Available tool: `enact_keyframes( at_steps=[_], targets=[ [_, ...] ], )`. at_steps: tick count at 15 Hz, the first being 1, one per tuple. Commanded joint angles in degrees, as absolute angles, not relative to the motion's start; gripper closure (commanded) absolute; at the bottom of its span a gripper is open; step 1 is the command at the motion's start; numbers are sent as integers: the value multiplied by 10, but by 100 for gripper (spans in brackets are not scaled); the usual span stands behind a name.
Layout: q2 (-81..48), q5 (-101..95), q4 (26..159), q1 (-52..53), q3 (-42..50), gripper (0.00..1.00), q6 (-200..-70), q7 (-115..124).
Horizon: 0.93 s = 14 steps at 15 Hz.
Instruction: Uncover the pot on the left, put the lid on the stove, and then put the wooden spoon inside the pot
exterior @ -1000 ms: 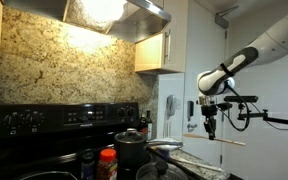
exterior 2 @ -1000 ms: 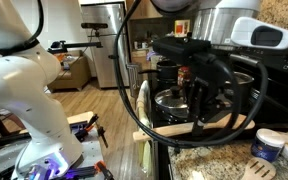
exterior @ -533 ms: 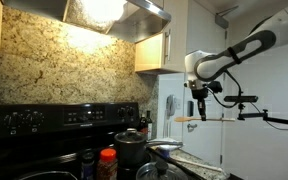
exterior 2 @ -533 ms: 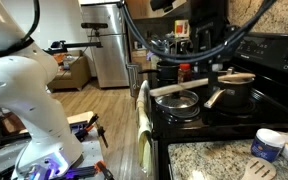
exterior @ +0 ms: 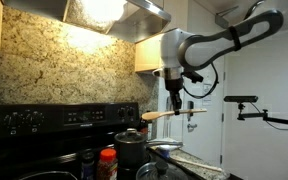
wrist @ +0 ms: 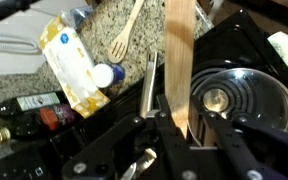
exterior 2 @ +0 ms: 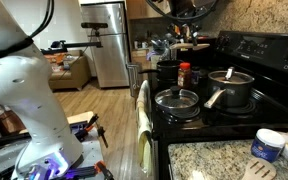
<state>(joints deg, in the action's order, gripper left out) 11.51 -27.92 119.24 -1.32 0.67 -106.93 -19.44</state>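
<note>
My gripper (exterior: 175, 100) is shut on the wooden spoon (exterior: 174, 114) and holds it level in the air, above and to the right of a dark pot (exterior: 130, 149). In the wrist view the jaws (wrist: 182, 108) clamp the spoon's flat handle (wrist: 179, 50), with a glass lid with a knob (wrist: 219, 99) on the black stove below. In an exterior view the gripper (exterior 2: 188, 34) hangs high over the back of the stove. Below it are a glass lid (exterior 2: 177, 99) at the front and a lidded pot (exterior 2: 231, 88) beside it.
A red-capped bottle (exterior: 108, 163) stands by the pot. On the granite counter lie a second wooden spatula (wrist: 126, 34) and a yellow and white bag (wrist: 69, 62). Dark bottles (wrist: 29, 106) stand at the stove's edge. A towel (exterior 2: 143, 125) hangs on the oven door.
The arm has carried the wooden spoon from beside the counter up and across toward the stove. It now hangs near the pots. The grip on the spoon is unchanged.
</note>
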Motion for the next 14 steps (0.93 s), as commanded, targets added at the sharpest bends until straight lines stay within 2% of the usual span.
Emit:
enact_keyframes(
  at_steps=[1, 2, 3, 9, 10, 14],
  targets=[
    [62, -305, 1135, 17, -16, 94, -1086, -242],
    [57, -314, 1134, 20, -19, 94, -1098, -245],
    [78, -293, 1155, 18, -15, 76, -1083, -216],
    [59, -302, 1141, 23, -19, 76, -1092, -227],
    [59, -302, 1140, 23, -19, 94, -1092, -227],
    [39, -305, 1089, 28, -22, 94, -1076, -275]
  ],
)
